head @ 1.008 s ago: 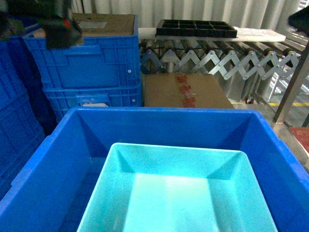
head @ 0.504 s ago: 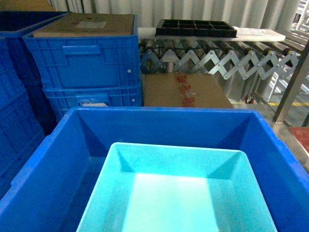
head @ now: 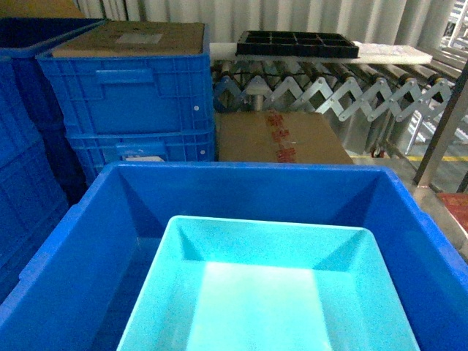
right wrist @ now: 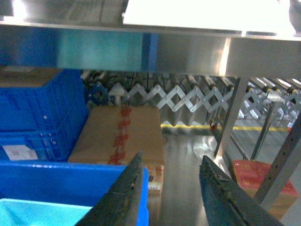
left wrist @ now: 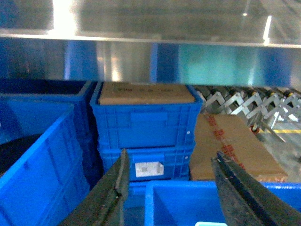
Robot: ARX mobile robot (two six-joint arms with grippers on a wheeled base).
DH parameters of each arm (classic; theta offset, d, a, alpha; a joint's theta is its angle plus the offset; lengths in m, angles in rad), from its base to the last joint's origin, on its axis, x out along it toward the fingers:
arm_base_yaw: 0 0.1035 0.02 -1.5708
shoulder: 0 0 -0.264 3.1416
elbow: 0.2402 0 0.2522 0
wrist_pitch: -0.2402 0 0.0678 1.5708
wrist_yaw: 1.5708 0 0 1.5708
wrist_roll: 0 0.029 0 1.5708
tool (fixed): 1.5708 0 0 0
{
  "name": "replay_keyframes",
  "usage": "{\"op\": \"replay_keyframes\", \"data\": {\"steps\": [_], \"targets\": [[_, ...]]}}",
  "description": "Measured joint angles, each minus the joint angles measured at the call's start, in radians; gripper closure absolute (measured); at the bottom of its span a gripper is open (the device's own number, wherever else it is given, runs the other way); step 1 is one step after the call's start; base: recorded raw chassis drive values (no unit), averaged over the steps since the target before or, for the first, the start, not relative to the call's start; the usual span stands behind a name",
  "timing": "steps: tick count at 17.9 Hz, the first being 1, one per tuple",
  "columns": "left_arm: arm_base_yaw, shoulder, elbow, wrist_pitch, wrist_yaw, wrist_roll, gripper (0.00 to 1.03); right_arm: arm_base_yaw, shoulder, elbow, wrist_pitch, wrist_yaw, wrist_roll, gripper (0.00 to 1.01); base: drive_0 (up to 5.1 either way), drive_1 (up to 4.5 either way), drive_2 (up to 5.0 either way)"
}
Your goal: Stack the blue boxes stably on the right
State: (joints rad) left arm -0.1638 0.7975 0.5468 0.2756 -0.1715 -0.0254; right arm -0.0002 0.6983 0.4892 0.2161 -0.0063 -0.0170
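One light turquoise blue box [head: 270,292] lies inside a big dark blue crate [head: 248,174], close below the head camera; its near part is cut off by the frame. Neither gripper shows in the head view. In the left wrist view my left gripper [left wrist: 170,157] is half open and empty, above the crate's far left corner [left wrist: 178,202]. In the right wrist view my right gripper [right wrist: 172,157] is open and empty, over the crate's right rim [right wrist: 145,197]. A strip of the turquoise box [right wrist: 37,212] shows at lower left there.
Stacked dark blue ribbed crates [head: 131,95] topped with cardboard [head: 135,36] stand at the left. A taped cardboard box [head: 281,135] lies behind the crate. Beyond it runs a roller conveyor [head: 329,91] carrying a black tray [head: 296,42]. A metal post [head: 446,124] stands right, and a steel shelf [left wrist: 150,42] hangs overhead.
A second ago a dark arm part filled the head view's top left corner and another showed at top right. Both have left the view. The turquoise box has not moved.
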Motion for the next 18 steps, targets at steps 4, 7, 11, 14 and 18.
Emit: {"op": "replay_keyframes", "data": {"steps": [4,7,11,14,18], "targets": [[0.053,-0.115,-0.21,0.069,0.061,0.008,0.97,0.0,-0.113,-0.181,0.069,0.004,0.005,0.99,0.0,0.0,0.0],[0.089,-0.175,-0.288,0.088,0.094,0.009,1.01,0.0,-0.164,-0.255,0.08,0.003,0.006,0.99,0.0,0.0,0.0],[0.153,-0.203,-0.328,0.089,0.159,0.01,1.01,0.0,-0.189,-0.289,0.082,0.003,0.006,0.99,0.0,0.0,0.0],[0.161,-0.285,-0.395,0.086,0.171,0.01,1.01,0.0,-0.265,-0.351,0.082,0.004,0.006,0.99,0.0,0.0,0.0],[0.163,-0.394,-0.465,0.041,0.171,0.01,1.01,0.0,-0.361,-0.413,0.045,0.004,0.006,0.99,0.0,0.0,0.0]]}}
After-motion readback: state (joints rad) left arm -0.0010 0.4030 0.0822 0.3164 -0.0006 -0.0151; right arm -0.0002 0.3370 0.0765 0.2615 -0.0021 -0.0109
